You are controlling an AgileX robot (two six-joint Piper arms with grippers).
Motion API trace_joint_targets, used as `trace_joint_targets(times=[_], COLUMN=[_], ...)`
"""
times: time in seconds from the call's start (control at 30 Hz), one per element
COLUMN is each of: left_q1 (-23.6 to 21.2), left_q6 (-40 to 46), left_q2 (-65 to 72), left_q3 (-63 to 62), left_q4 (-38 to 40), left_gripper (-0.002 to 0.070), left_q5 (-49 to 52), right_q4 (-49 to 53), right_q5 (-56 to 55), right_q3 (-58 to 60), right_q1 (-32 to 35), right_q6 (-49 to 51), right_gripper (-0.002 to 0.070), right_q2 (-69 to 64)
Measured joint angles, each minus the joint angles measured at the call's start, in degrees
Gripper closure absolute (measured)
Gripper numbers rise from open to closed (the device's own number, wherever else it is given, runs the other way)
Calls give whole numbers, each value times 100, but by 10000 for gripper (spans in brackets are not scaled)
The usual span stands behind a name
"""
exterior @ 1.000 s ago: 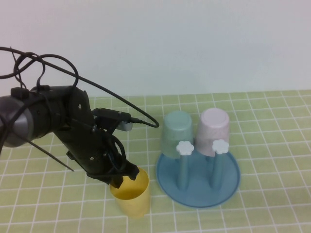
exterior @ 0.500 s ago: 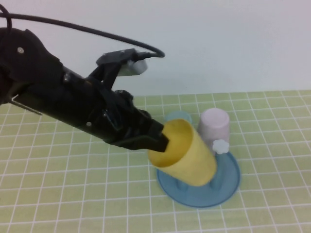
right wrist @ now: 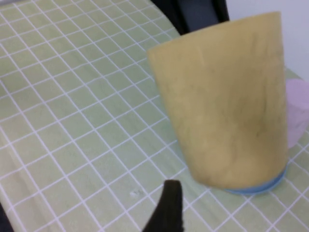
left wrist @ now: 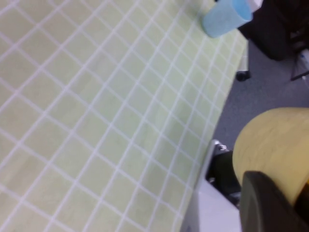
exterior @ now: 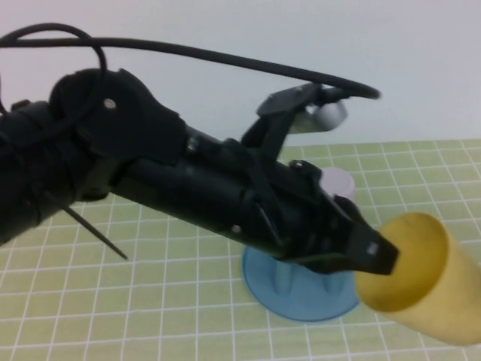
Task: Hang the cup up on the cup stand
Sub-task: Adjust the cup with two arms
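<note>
While the left gripper [exterior: 372,254] pinches the cup [exterior: 421,282] by its rim, aloft right of the cup stand [exterior: 301,297], hanging remains; right gripper [right wrist: 166,208], near the cup, state unclear

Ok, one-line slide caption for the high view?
Left gripper pinches the yellow cup by its rim, tilted beside the cup stand; right gripper unseen.

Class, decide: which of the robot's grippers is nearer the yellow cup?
Left. The left gripper pinches the cup's rim, holding it. The right gripper faces the cup's side without touching.
</note>
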State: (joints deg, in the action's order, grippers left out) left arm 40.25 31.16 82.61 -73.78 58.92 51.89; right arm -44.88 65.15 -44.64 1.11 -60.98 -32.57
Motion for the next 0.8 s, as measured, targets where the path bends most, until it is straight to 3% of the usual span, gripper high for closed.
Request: trace_joint_targets(times=[0.23, 0.8], left_q1=[423, 476], left_q6=[-19, 258], left_q2=[0, 168], left_q3=[0, 11], left_q4=[3, 616], left_gripper=[675, 675], left_q5=[-341, -459], right_q4=[-21, -195], right_q5=[0, 124], right_q3=[0, 0], right_q1=[0, 0], right_q6=[-34, -274], right_gripper=[-14, -17], right_q2=[0, -456])
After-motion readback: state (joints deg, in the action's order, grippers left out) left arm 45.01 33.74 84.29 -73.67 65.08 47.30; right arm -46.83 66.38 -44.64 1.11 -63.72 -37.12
